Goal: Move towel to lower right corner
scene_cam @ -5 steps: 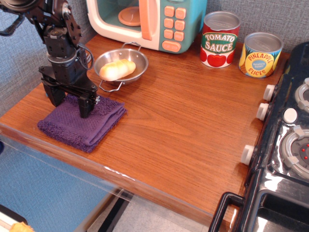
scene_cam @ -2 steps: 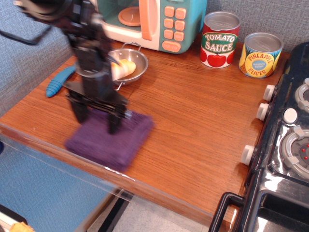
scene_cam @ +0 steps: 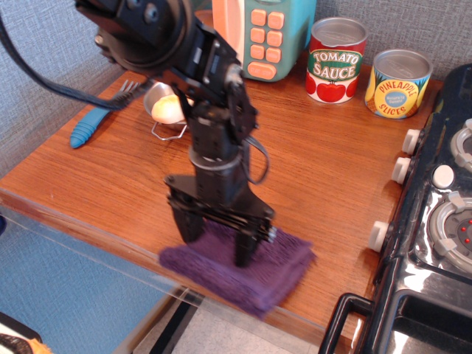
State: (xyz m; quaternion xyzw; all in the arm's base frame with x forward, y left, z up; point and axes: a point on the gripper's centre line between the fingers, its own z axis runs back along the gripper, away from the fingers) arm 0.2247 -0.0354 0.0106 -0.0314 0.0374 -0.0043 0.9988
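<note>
The dark purple towel (scene_cam: 286,274) lies flat on the wooden table near the front edge, right of centre, and its front corner hangs slightly over the edge. My gripper (scene_cam: 216,243) stands upright on its left half. Both fingers press into the cloth, and the gripper is wide open. The table's lower right corner (scene_cam: 332,313) is just to the right of the towel, beside the black stove.
The black toy stove (scene_cam: 435,243) with white knobs borders the table's right side. A small steel bowl (scene_cam: 158,109) holding a bun is partly hidden behind my arm. A blue-handled fork (scene_cam: 87,129) lies at the left. A tomato sauce can (scene_cam: 335,59), a pineapple can (scene_cam: 398,82) and a toy microwave (scene_cam: 264,37) stand at the back.
My gripper has slid the towel from the table's left front along the front edge to the right. The fork, hidden before, has come into view.
</note>
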